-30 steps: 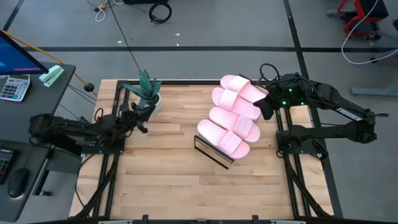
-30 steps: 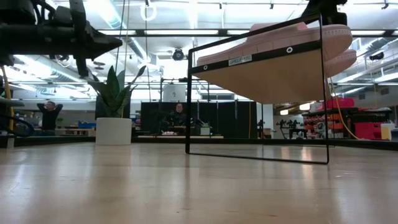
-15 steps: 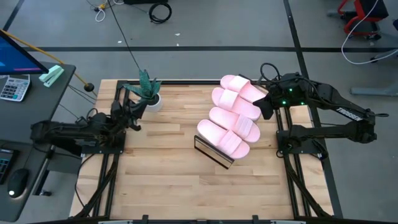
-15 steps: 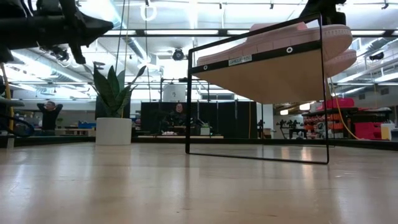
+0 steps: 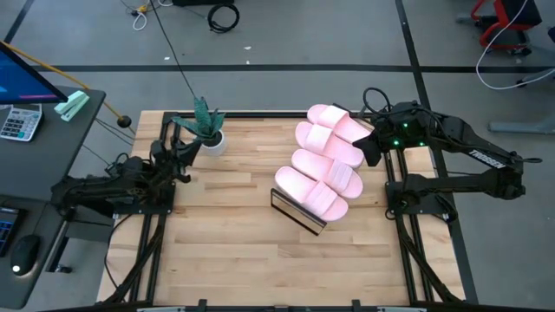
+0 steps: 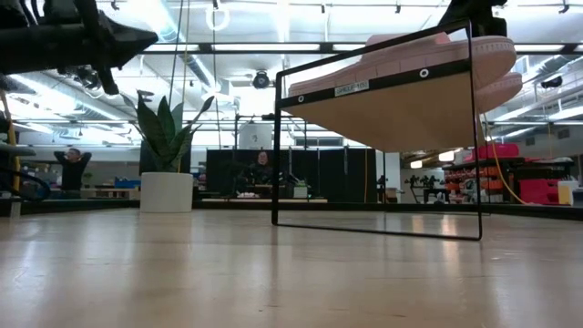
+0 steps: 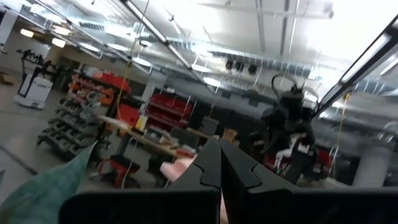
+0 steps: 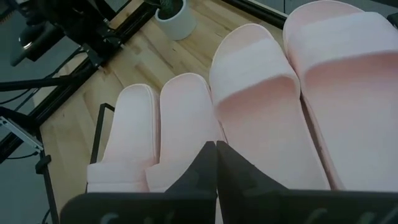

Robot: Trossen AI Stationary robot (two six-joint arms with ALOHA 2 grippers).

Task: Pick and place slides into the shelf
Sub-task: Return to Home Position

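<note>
Several pale pink slides lie side by side on the slanted wooden shelf with its black frame, right of the table's middle. From the low view I see the shelf's underside with a slide's sole above it. The right wrist view looks down on the slides. My right gripper is shut, hovering above the slides near the table's far right. My left gripper is shut, raised at the table's left edge beside the potted plant, pointing toward the shelf.
A potted plant in a white pot stands at the table's far left, close to my left gripper. A desk with a calculator sits left of the table. Bare wooden tabletop lies in front of the shelf.
My left arm has drawn back toward the table's left edge and risen slightly, passing in front of the potted plant. The right arm and the slides have kept still.
</note>
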